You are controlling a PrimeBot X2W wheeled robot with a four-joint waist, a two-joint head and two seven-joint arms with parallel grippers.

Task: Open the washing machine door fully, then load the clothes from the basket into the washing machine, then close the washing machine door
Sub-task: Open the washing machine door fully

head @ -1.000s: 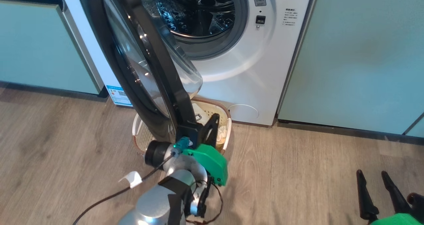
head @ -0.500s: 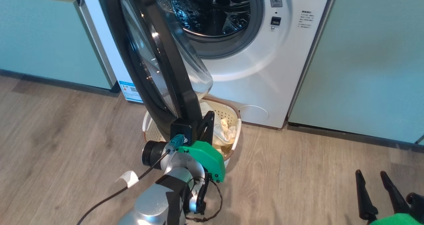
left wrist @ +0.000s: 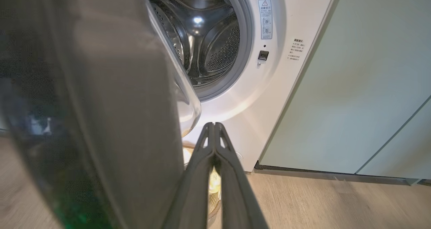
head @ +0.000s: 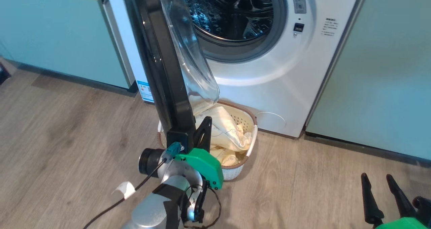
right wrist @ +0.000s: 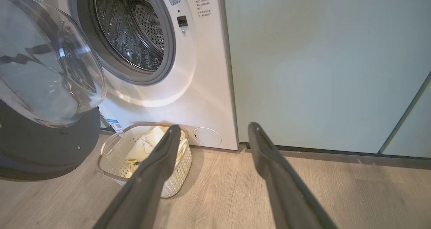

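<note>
The washing machine (head: 269, 84) stands with its steel drum (head: 235, 17) exposed. The washing machine door (head: 161, 60) juts out edge-on, its glass bowl (head: 192, 54) facing the drum. My left gripper (head: 207, 121) is shut and holds nothing. It sits close against the inner side of the door's lower rim, above the basket (head: 247, 156). In the left wrist view the gripper (left wrist: 212, 124) points past the door (left wrist: 101, 104). Pale yellow clothes (head: 225, 128) lie in the basket. My right gripper (head: 376, 176) is open and empty at the lower right, and its wrist view shows the basket (right wrist: 178, 175) and clothes (right wrist: 148, 144).
Pale green cabinet panels (head: 387, 70) flank the machine on both sides. A wood-look floor (head: 303, 188) stretches in front. The basket stands on the floor right against the machine's front, partly under the door. A cable (head: 111, 202) trails from my left arm.
The head view has shifted. The door has swung wider, from showing its outer face to edge-on, with my left gripper staying at its lower rim. More of the basket and clothes shows.
</note>
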